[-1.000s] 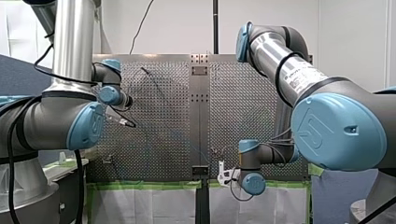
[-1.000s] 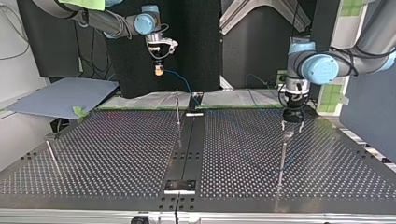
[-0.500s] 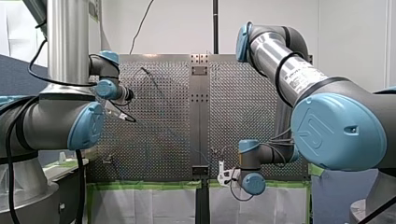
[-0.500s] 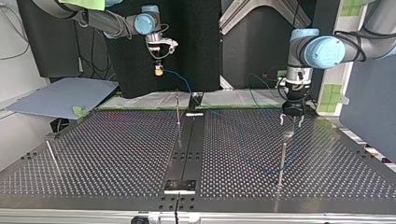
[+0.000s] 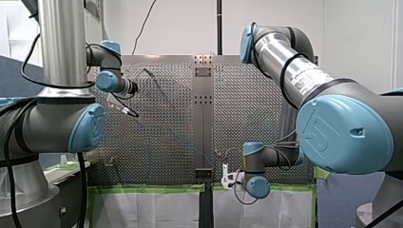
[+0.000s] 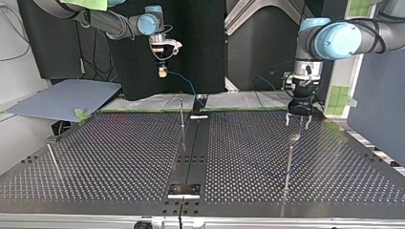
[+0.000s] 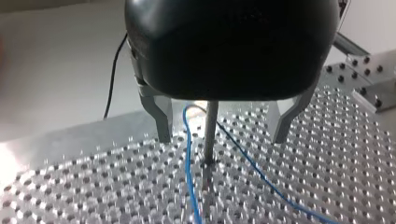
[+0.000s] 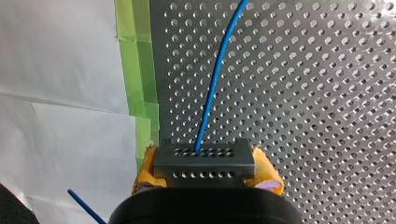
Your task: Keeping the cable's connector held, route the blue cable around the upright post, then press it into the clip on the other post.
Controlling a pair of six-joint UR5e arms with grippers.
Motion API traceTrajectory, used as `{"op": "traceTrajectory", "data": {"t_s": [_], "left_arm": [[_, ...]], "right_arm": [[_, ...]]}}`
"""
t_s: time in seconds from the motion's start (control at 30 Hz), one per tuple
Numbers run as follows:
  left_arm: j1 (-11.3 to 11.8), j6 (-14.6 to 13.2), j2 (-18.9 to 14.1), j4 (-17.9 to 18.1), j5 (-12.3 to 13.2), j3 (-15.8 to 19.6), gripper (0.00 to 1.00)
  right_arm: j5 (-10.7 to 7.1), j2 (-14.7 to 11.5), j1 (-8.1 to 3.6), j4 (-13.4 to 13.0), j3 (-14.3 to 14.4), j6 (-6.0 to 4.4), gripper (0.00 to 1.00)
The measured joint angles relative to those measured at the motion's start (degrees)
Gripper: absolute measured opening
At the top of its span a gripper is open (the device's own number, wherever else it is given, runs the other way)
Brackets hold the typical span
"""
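My right gripper has yellow pads and is shut on a grey connector block. The blue cable runs out of the block and over the perforated table. In the top view, my right gripper hangs above the table's far edge, with the cable trailing down from it. My left gripper is open, with a thin upright post between its metal fingers. The cable loops round that post's foot. In the top view, my left gripper hovers just above the post.
Another thin post stands near the table's middle rail. A third post is at the top view's left. Green tape lines the table edge by my right gripper. A grey sheet lies beyond the far left corner.
My left arm has lifted, raising its open gripper off the post toward the table's far edge in the top view. My right arm has stayed still with the connector.
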State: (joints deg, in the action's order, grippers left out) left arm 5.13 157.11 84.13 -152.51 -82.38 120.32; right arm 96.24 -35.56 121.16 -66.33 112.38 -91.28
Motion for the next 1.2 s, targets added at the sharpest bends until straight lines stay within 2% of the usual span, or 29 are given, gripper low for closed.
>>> {"op": "traceTrajectory", "data": {"t_s": [0.23,0.4,0.67,0.83,1.0,1.2], "left_arm": [[-1.0,-2.7,-3.8,-3.4,0.1,0.0,1.0],[-1.3,-3.9,-5.0,-4.3,0.0,0.0,1.0],[-1.4,-8.0,-9.1,-5.9,0.0,-0.2,1.0],[-1.2,-10.5,-11.2,-7.7,0.3,-1.9,1.0],[-1.1,-13.4,-11.3,-9.8,0.3,-4.7,1.0],[-1.2,-16.9,-9.6,-12.9,0.1,-8.2,1.0]], "right_arm": [[-0.54,0.0,0.0,-0.1,0.0,-0.2,0.0],[-0.82,0.0,-0.03,-0.1,0.0,-0.29,0.0],[-0.9,0.0,-0.01,0.0,-0.1,-0.89,0.0],[-0.95,0.0,0.0,0.0,-0.1,-1.4,0.0],[-0.96,0.0,-0.02,0.0,-0.1,-1.61,0.0],[-0.96,0.0,-0.02,0.0,-0.1,-1.65,0.0]]}}
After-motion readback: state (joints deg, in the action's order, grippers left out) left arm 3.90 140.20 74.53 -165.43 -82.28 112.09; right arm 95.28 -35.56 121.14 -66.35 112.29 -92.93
